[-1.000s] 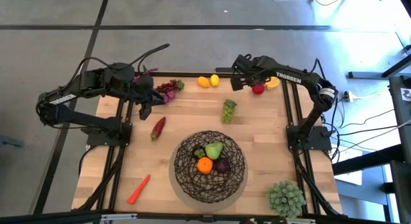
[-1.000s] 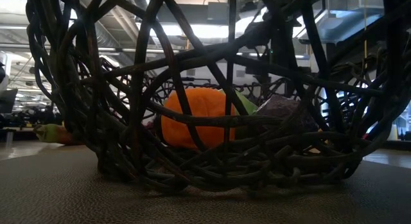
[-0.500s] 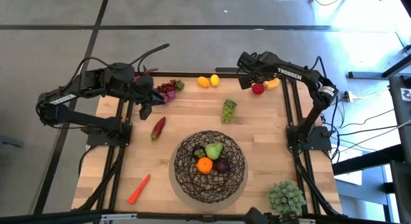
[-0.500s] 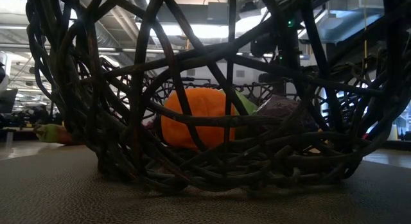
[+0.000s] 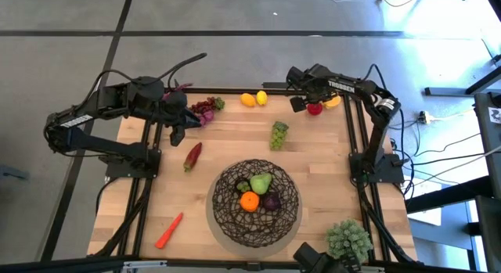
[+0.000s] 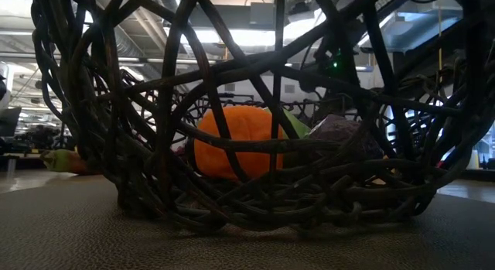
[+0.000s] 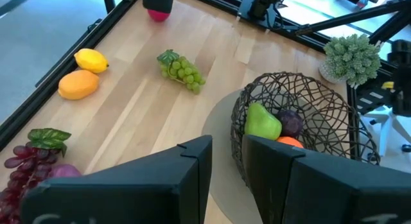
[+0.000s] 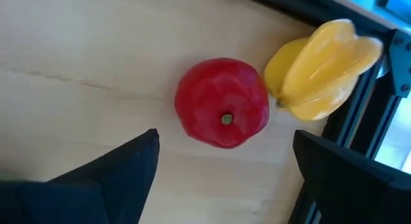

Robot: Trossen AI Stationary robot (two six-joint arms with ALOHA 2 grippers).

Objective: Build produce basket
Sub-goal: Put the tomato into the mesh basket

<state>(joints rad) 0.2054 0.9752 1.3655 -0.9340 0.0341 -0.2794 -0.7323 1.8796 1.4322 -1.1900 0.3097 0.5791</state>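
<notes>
the right gripper [image 8: 221, 169] is held above the red apple [image 8: 222, 112] at the surface's [image 5: 313, 159] far edge, fingers [image 8: 122, 166] spread wide, gripping nothing. the left gripper [image 7: 225, 161], fingers narrowly parted and empty, is beside purple grapes [image 5: 203, 109]. the basket [image 5: 227, 214] is seen near the front edge.

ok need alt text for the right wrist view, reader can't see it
A red apple lies on the pale wooden table, framed between the open right gripper's two dark fingers. A yellow ridged fruit touches the apple's side, by the table's black frame.
</notes>
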